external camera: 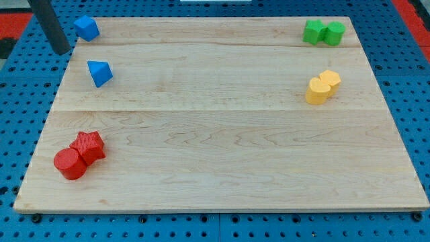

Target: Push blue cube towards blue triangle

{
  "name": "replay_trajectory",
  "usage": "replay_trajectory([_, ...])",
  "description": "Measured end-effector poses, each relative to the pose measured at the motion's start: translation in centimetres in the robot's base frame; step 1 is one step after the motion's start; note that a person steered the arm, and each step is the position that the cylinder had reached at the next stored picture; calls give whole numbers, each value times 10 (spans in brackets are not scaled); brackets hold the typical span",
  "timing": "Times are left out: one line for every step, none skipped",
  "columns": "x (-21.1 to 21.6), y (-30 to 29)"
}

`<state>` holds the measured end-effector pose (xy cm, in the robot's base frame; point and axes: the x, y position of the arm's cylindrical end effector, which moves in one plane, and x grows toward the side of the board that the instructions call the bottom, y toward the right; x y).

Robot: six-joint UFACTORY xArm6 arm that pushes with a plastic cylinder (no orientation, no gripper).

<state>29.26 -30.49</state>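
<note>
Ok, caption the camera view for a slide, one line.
My tip sits left of the blue cube, above the blue triangle; red, yellow and green block pairs lie elsewhere on the wooden board.

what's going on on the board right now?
A rod-ended arm is working on a wooden board, meant to push the blue cube toward the blue triangle. My tip sits at the board's top-left edge, just left of and slightly below the cube, not clearly touching it. Cube and triangle are apart, the triangle nearer the view's bottom. Red blocks bottom-left, green blocks top-right, yellow blocks below them.
</note>
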Motion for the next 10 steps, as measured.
replay_trajectory([-7,0])
replay_trajectory([-37,0])
replay_trajectory([-70,0])
replay_trajectory([-101,0])
replay_trajectory([-100,16])
replay_trajectory([-67,38])
replay_trajectory([-20,60])
replay_trajectory([-37,58])
replay_trajectory([-62,62])
replay_trajectory([-49,77])
